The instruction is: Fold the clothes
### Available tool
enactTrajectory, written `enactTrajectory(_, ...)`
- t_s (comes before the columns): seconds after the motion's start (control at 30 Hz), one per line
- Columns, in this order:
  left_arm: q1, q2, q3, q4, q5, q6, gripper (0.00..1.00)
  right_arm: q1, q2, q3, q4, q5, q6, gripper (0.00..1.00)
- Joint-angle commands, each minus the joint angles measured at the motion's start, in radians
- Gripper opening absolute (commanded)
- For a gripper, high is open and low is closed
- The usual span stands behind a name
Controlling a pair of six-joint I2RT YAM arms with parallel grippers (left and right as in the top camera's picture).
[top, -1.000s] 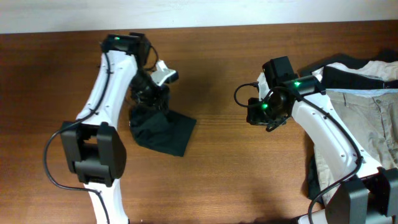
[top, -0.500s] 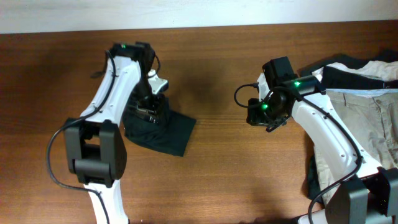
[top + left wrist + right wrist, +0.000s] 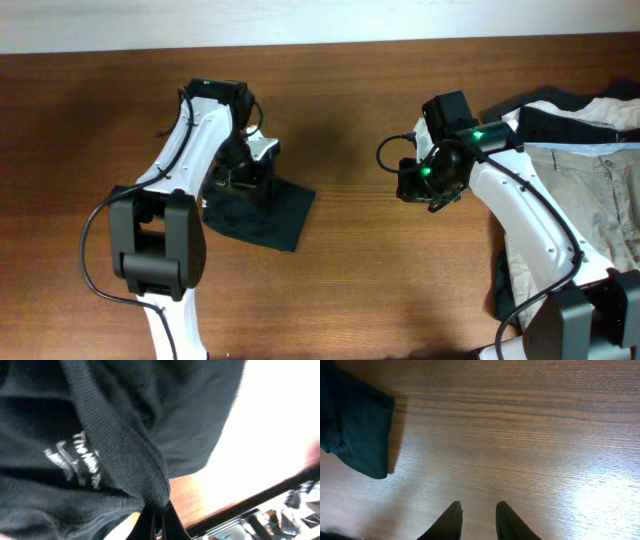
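Left fingers (image 3: 155, 521) clenched on the ribbed hem of a very dark navy soft T-shirt (image 3: 268, 215), white print just beside the pinch. Shirt bunched on the brown wooden worktop (image 3: 350, 290), left of centre in the overhead view. Right fingers (image 3: 459, 520) parted, holding nothing, over wood right of centre.

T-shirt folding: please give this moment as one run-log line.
left gripper: shut on ribbed edge of dark T-shirt | right gripper: open, empty, over wooden table
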Motion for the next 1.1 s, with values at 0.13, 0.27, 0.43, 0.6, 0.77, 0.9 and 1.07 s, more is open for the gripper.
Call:
enactTrajectory(0.13,-0.179,-0.008,-0.007,0.023,0.145,-0.002,0.01,-0.006,0.000,0.000,0.000,-0.002,-0.010,0.28)
enactTrajectory(0.27,-0.253,-0.008,-0.179,0.192,0.146,-0.068,0.13,-0.006,0.000,0.000,0.000,-0.002,-0.010,0.28)
enactTrajectory(0.43,-0.288,-0.008,-0.245,0.267,0.153,-0.118,0.38,-0.006,0.000,0.000,0.001,-0.002,-0.010,0.32)
enactTrajectory(0.6,-0.180,-0.010,0.208,-0.103,-0.124,-0.115,0.51,0.032,0.001,0.000,0.100,-0.132,-0.036,0.36)
enactTrajectory(0.77,0.020,-0.003,0.340,-0.090,-0.165,-0.122,0.65,0.296,0.084,0.000,0.245,-0.131,0.029,0.42)
enactTrajectory(0.9,0.111,-0.002,0.340,-0.079,-0.112,-0.122,0.72,0.432,0.241,0.000,0.397,-0.247,0.073,0.43)
enactTrajectory(1.07,0.127,-0.002,0.340,-0.079,-0.109,-0.122,0.72,0.473,0.280,0.000,0.558,-0.265,0.112,0.45)
